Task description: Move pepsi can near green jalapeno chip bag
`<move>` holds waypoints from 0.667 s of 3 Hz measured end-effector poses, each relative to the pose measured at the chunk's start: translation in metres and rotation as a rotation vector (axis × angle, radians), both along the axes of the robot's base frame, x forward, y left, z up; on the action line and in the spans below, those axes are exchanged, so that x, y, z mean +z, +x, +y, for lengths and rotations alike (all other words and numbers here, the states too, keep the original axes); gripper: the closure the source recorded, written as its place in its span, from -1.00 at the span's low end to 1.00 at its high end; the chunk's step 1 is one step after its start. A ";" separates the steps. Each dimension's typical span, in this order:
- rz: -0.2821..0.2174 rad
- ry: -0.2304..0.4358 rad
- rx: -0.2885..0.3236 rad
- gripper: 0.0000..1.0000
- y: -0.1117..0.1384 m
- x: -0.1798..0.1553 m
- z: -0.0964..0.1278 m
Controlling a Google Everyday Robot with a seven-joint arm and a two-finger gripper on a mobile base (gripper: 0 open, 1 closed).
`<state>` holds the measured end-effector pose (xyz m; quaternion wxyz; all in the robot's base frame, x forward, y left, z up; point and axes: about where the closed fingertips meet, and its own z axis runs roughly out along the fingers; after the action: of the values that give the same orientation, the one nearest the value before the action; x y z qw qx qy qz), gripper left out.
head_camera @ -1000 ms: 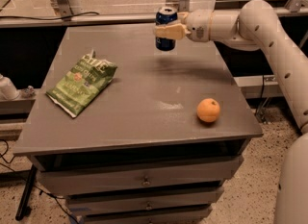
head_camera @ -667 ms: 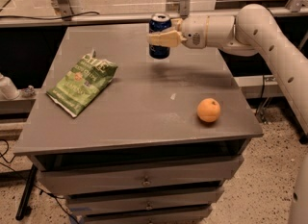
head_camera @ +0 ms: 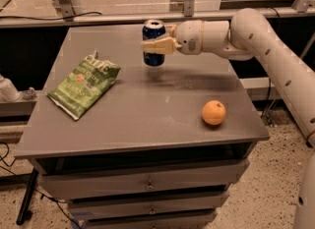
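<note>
Middle of pepsi can (head_camera: 154, 59) — behind gripper (head_camera: 150, 44) jaws

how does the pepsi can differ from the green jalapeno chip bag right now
Pose: the pepsi can stands upright, while the green jalapeno chip bag lies flat. State: the can is clamped in the gripper, apparently just above the table; the bag rests free on the table's left side. Look: the can is dark blue and compact; the bag is light green, crinkled and larger. Both bear printed lettering.
</note>
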<state>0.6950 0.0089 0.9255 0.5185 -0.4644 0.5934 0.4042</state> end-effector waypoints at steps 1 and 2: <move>0.006 0.004 0.095 1.00 -0.027 -0.016 0.035; 0.000 0.011 0.178 1.00 -0.046 -0.029 0.070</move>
<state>0.6493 0.0794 0.8970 0.4831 -0.5124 0.5477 0.4517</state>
